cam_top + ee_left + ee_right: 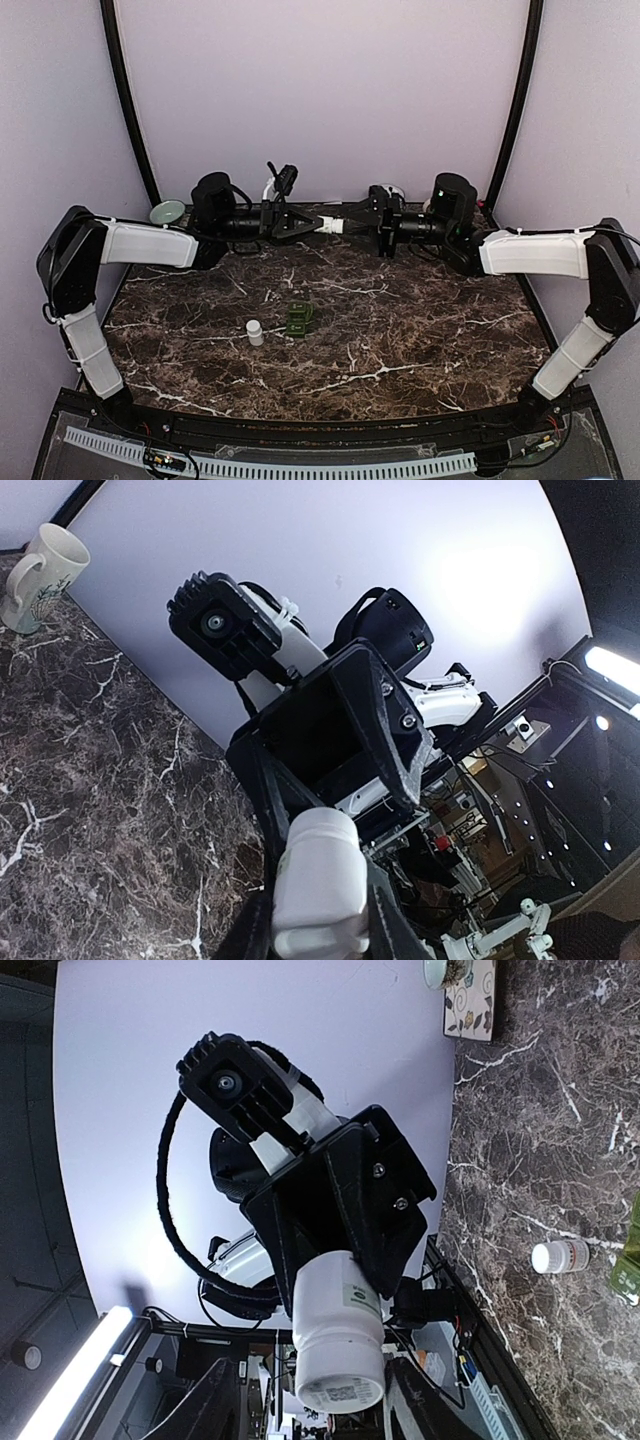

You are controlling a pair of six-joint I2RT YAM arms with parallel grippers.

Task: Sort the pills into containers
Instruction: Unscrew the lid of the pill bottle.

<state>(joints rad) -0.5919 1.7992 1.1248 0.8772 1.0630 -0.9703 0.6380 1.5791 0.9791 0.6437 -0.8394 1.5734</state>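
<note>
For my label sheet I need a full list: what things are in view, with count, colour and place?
box: one, dark green, table middle
standing bottle: one, white, on table left of the box
held bottle: one, white, in air at the back
mug: one, white patterned, table's back edge
round dish: one, pale green, back left
table: one, dark marble, white veins
left gripper: one, black, shut on held bottle
right gripper: one, black, jaws open around held bottle
</note>
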